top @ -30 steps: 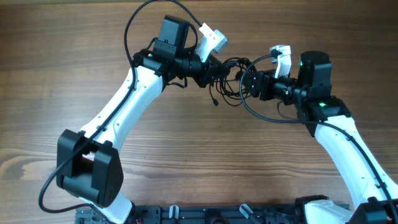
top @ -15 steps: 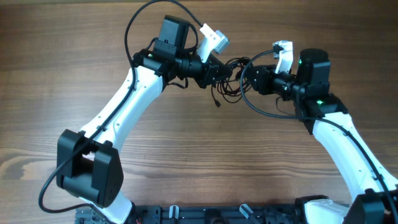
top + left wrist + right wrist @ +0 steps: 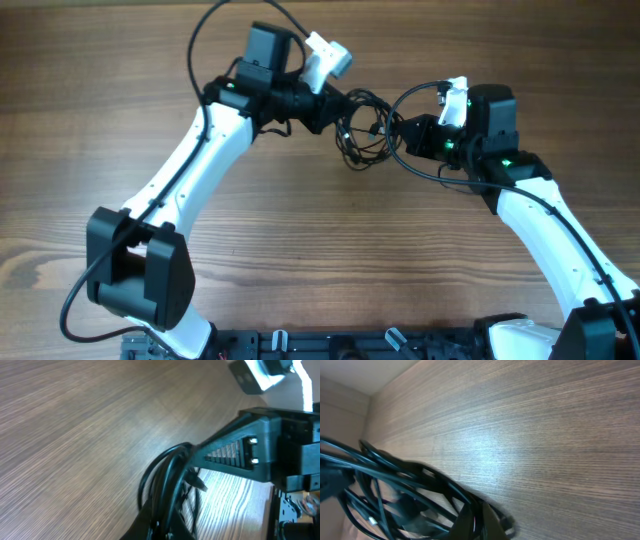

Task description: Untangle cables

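Note:
The cables [image 3: 364, 128] are a tangled bundle of thin black cords hanging between my two grippers at the back middle of the wooden table [image 3: 300, 240]. My left gripper [image 3: 338, 108] is shut on the bundle's left side, and in the left wrist view the cords [image 3: 167, 472] loop up out of its jaws. From the right, my right gripper [image 3: 398, 135] is shut on the bundle's other side. In the right wrist view its fingers [image 3: 470, 520] pinch a strand, with the loops [image 3: 395, 492] spreading to the left.
The right arm's black gripper body [image 3: 250, 452] fills the right half of the left wrist view, close to the bundle. Thicker arm wires [image 3: 425, 172] arch over the left arm [image 3: 215, 25] and under the right wrist. A black rail [image 3: 350, 345] runs along the table's front edge.
My right gripper has closed onto the bundle's right side. The left arm has shifted slightly left and back, and the cords now spread wider between the two grippers.

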Controlling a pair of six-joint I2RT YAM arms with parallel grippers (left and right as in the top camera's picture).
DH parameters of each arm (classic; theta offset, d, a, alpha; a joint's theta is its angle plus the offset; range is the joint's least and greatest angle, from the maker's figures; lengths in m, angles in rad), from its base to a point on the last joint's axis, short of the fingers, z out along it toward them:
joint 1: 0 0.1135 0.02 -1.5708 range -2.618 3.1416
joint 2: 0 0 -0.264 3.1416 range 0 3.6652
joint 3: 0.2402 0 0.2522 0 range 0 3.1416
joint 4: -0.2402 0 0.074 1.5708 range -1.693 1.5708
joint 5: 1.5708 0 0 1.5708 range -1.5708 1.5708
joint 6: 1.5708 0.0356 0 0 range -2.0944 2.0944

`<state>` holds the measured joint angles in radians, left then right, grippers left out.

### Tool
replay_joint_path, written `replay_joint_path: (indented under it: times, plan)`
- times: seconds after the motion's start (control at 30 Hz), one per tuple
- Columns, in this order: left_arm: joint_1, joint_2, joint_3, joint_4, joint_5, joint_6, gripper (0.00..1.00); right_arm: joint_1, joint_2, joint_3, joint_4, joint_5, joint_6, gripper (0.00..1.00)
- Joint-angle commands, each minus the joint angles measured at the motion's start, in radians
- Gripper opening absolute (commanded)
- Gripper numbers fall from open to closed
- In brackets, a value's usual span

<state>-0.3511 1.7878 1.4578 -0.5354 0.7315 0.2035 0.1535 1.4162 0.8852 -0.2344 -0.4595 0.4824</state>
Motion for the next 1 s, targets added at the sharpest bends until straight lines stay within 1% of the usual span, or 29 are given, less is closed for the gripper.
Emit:
replay_joint_path:
  times: [0.0,0.1,0.27,0.37,0.5,0.57,0.67,0.7,0.77,0.9,0.97]
  plan:
    - [0.148,-0.038,0.016,-0.007,-0.06,-0.002,0.04,-0.082,0.013,-0.014,-0.061,0.205,0.015,0.05]
    - [0.188,-0.043,0.016,-0.036,-0.06,-0.002,0.04,-0.131,0.013,-0.014,-0.086,0.206,0.005,0.05]
    - [0.225,-0.059,0.016,-0.057,-0.061,-0.002,0.04,-0.201,0.013,-0.014,-0.146,0.264,-0.023,0.04]
    - [0.222,-0.062,0.016,-0.06,-0.056,-0.002,0.04,-0.217,0.013,-0.014,-0.163,0.264,-0.042,0.05]
    - [0.195,-0.062,0.016,-0.072,-0.056,-0.002,0.04,-0.217,0.013,-0.014,-0.145,0.233,-0.048,0.05]
    - [0.177,-0.062,0.016,-0.071,-0.053,-0.001,0.05,-0.217,0.013,-0.014,-0.123,0.144,-0.124,0.17]
    - [0.158,-0.062,0.016,-0.06,0.005,0.003,0.06,-0.217,0.013,-0.014,-0.088,-0.077,-0.253,0.33]
    - [0.15,-0.062,0.016,-0.037,0.051,0.002,0.07,-0.217,0.013,-0.014,-0.072,-0.191,-0.298,0.36]
    - [0.14,-0.062,0.016,0.002,0.126,0.002,0.07,-0.217,0.013,-0.014,-0.06,-0.298,-0.327,0.43]
    - [0.124,-0.062,0.016,0.073,0.288,0.001,0.08,-0.216,0.013,-0.014,-0.038,-0.419,-0.339,0.45]
    - [0.113,-0.062,0.016,0.091,0.333,0.001,0.08,-0.217,0.013,-0.014,-0.018,-0.464,-0.353,0.47]
